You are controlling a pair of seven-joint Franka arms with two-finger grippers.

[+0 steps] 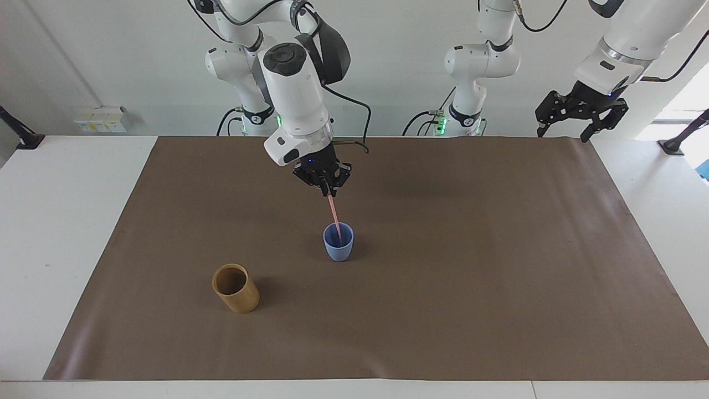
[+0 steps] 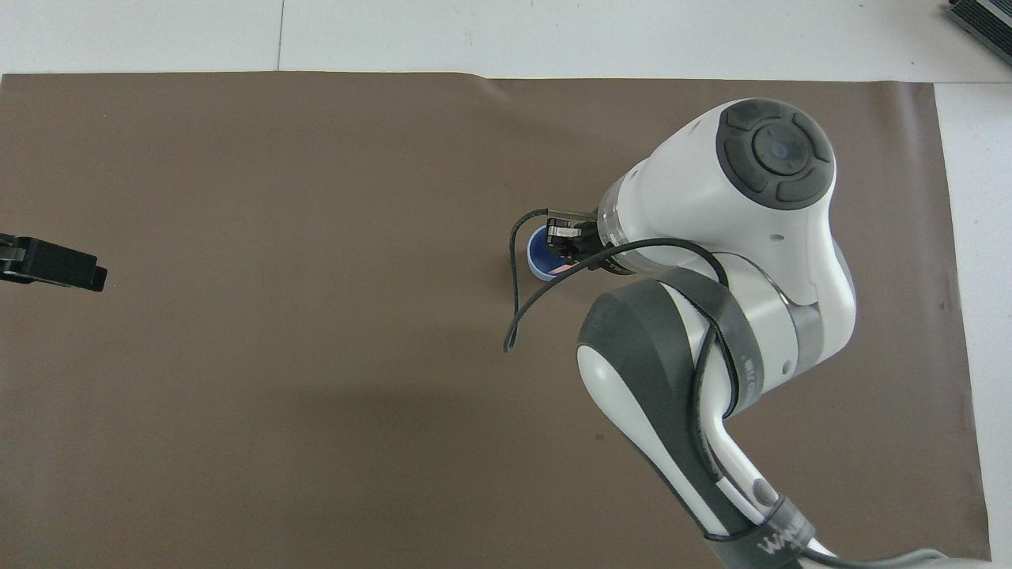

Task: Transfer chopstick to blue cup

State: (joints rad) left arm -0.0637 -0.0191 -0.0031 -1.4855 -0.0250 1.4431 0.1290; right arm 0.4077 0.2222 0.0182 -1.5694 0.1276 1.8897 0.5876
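Note:
The blue cup (image 1: 338, 250) stands upright near the middle of the brown mat. The pale-pink chopstick (image 1: 335, 219) stands almost upright with its lower end inside the cup. Its top end is at the tip of my right gripper (image 1: 330, 194), which hangs right over the cup. From overhead the right gripper (image 2: 571, 241) covers part of the blue cup (image 2: 540, 257), and a bit of the chopstick (image 2: 563, 269) shows at the rim. My left gripper (image 1: 562, 136) waits open and empty, raised over the mat's corner at the left arm's end.
A tan-brown cylindrical cup (image 1: 235, 288) stands farther from the robots than the blue cup, toward the right arm's end; the right arm hides it from overhead. The brown mat (image 1: 498, 249) covers most of the white table.

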